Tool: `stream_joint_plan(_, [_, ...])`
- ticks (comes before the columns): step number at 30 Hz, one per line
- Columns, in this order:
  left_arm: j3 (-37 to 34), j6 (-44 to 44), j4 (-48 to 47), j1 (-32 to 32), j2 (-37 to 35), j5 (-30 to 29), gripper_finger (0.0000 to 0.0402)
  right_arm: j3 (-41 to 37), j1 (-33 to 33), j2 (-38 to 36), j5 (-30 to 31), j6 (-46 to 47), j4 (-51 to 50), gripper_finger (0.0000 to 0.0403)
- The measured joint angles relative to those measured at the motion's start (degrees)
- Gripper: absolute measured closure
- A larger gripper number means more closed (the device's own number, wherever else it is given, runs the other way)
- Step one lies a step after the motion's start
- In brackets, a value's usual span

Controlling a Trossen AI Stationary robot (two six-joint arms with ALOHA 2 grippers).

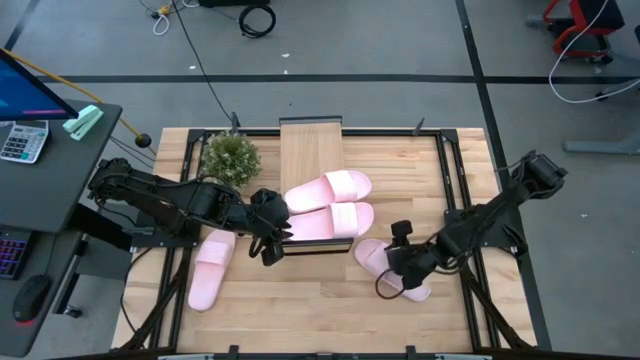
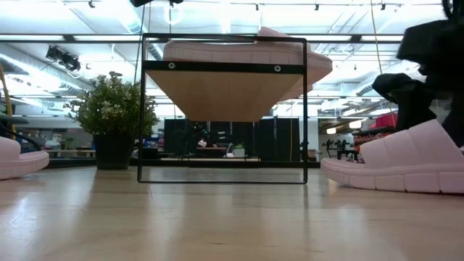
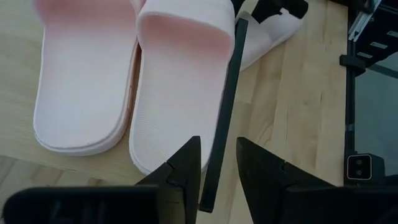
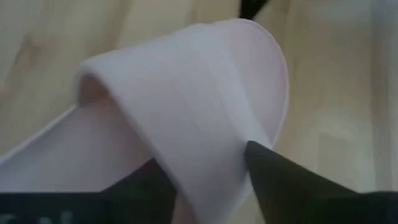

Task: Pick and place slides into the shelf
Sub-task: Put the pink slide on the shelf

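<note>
A: Our right gripper [image 4: 205, 186] straddles the strap of a slide [image 1: 385, 265] just right of the shelf [image 1: 311, 150], fingers not yet clamped.

B: Our left gripper [image 3: 214, 180] hovers above the shelf, holding nothing. Two slides already rest on top; one lies left.

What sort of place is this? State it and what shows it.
Probably a robotics lab or workshop: a wooden table on bare grey floor with loose cables, a desk with calculator alongside, and an open hall with ceiling lights behind.
</note>
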Motion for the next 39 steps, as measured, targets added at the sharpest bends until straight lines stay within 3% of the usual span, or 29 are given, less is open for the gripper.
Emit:
stream_joint_plan(5, [0.0, -0.78, -0.02, 0.0, 0.0, 0.02, 0.0294, 4.69, -0.39, 1.5, 1.01, 9.1, -11.4, 0.0371])
stream_joint_plan(6, [0.0, -0.76, -0.02, 0.0, 0.0, 0.02, 0.0294, 5.6, -0.32, 1.5, 1.15, 10.57, -13.95, 0.0384])
stream_joint_plan(21, [0.0, 0.77, -1.01, 0.0, 0.0, 0.0, 0.0294, 15.78, 7.81, -7.78, -2.17, 38.95, -42.78, 0.0396])
stream_joint_plan(34, [0.0, 0.97, -0.98, 0.0, 0.0, -0.87, 0.0294, 40.69, 8.11, -8.2, 6.74, 45.5, -69.16, 0.0396])
stream_joint_plan(39, [0.0, 1.81, -0.35, -0.03, 0.0, -3.48, 0.0294, 46.28, 5.01, -9.27, 14.17, 48.32, -69.38, 0.0396])
